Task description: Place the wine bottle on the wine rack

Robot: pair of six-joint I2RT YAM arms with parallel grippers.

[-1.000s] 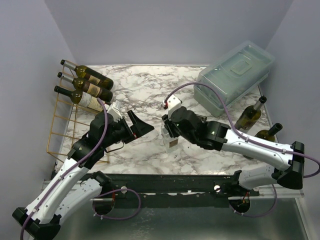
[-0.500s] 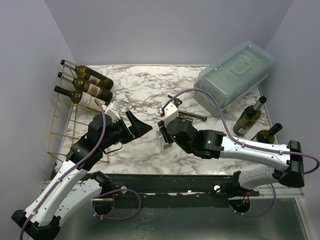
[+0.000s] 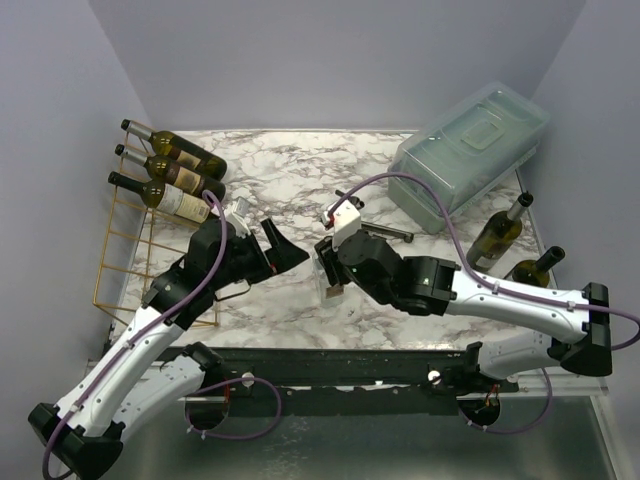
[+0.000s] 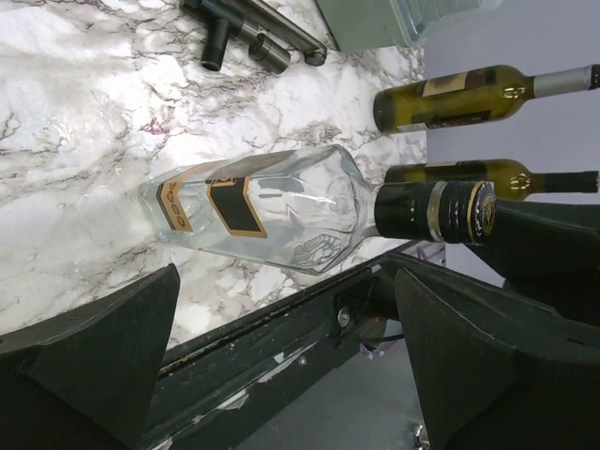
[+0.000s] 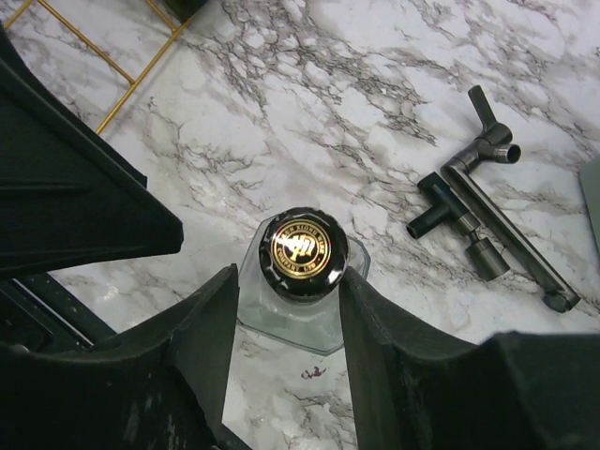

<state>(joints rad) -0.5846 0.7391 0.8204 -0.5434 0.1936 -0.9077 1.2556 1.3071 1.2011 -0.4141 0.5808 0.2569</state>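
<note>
Top cam first: the right gripper (image 3: 331, 272) is open at the cap of the clear glass wine bottle (image 3: 325, 266), not holding it, roughly mid-table. That's well apart from the gold wire wine rack (image 3: 125, 262) at the left edge. The rack already carries three olive-green bottles (image 3: 172, 172) lying on its upper tiers, necks sticking out to the left. The left gripper (image 3: 277, 248) sits between rack and bottle, jaws spread, holding nothing. Two spare olive-green bottles (image 3: 502, 232) stand far right, near the translucent grey plastic lidded box (image 3: 470, 145)

Left wrist cam: it looks straight at the clear bottle and its black-and-gold label (image 4: 225, 202). The bottle is roughly upright with a slight tilt. I can't tell if its base touches the white marble-pattern table (image 4: 84, 131)

Right wrist cam: the round black cap with a gold emblem (image 5: 305, 248) sits between the two black fingers (image 5: 211, 323), which are apart and don't grip the neck below it. A dark metal tool (image 5: 487, 220) lies on the table nearby

So I'd say the bottle isn't held now, and the whole trip to the rack and laying the bottle on a free tier is still left, maybe via a handoff to the left arm
</note>
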